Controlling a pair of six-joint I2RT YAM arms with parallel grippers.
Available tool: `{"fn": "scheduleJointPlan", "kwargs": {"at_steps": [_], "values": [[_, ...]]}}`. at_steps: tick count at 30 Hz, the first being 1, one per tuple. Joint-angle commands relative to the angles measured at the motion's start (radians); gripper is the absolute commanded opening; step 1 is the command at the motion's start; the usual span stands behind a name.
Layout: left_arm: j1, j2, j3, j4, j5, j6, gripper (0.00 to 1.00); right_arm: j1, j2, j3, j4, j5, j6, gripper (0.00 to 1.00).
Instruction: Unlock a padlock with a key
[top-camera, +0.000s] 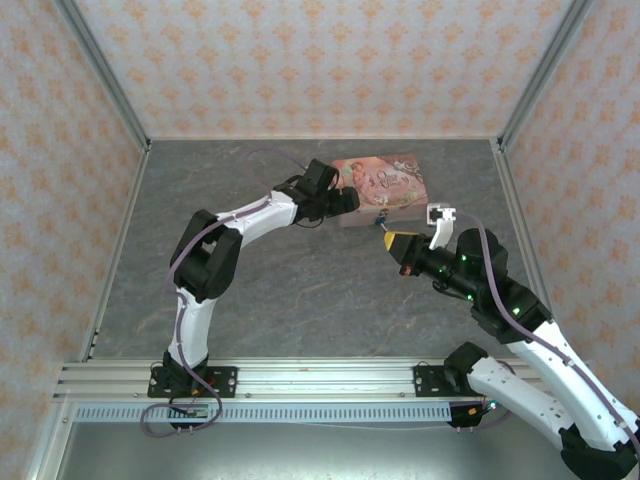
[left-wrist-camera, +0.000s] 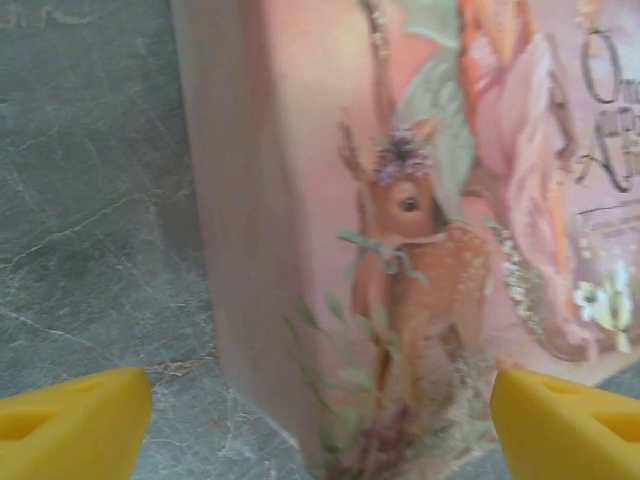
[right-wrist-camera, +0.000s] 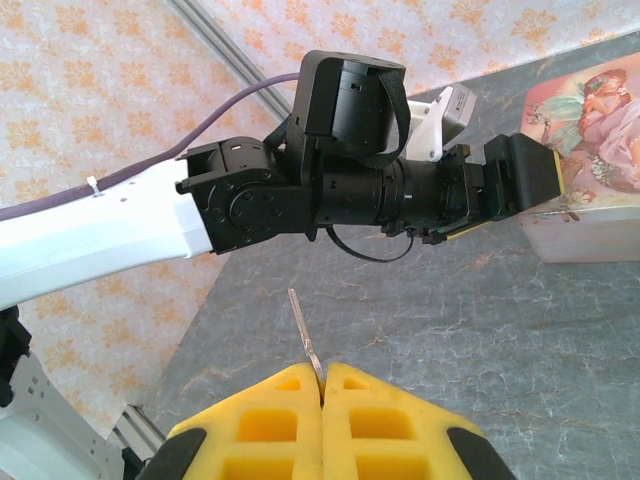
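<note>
Reaching from its base at the near left across the grey marbled table, the left arm ends at the left short end of the pink illustrated box, which lies flat towards the far wall. The left gripper has its yellow fingers spread wide apart, one at each lower corner of the wrist view. An edge of the box, painted with a fawn, stands between them, and the left finger is clearly off the box. Seen from the right wrist camera, this gripper sits just beside the box's end.

Against the front side of the box, about midway along it, the padlock shows as a tiny teal-blue speck. It is too small to tell whether its shackle is closed.

Just right of it and nearer the bases, the right gripper is held high above the table, pointing left past the padlock. Its yellow pads are pressed together, clamped on the key. The key's thin metal blade sticks out of the seam between them, tilted slightly left.
</note>
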Motion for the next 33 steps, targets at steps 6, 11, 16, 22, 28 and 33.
{"fn": "scheduleJointPlan", "kwargs": {"at_steps": [6,11,16,22,28,33], "values": [[0.021,0.01,0.001,-0.041,-0.062,-0.002,0.89,-0.003,-0.005,0.009,-0.005,0.04,-0.021,0.0],[0.025,0.001,-0.046,-0.059,-0.076,0.019,0.89,-0.003,0.005,0.022,-0.007,0.046,-0.024,0.0],[0.029,-0.024,-0.118,-0.071,-0.082,0.026,0.89,-0.003,0.023,0.035,-0.01,0.049,-0.029,0.0],[0.044,-0.093,-0.252,-0.042,-0.108,0.017,0.89,-0.003,0.039,0.049,-0.009,0.047,-0.034,0.0],[0.073,-0.171,-0.377,-0.024,-0.123,0.008,0.89,-0.002,0.053,0.054,-0.008,0.04,-0.03,0.0],[0.106,-0.283,-0.477,-0.043,-0.143,0.018,0.89,-0.002,0.054,0.049,-0.013,0.038,-0.025,0.0]]}}
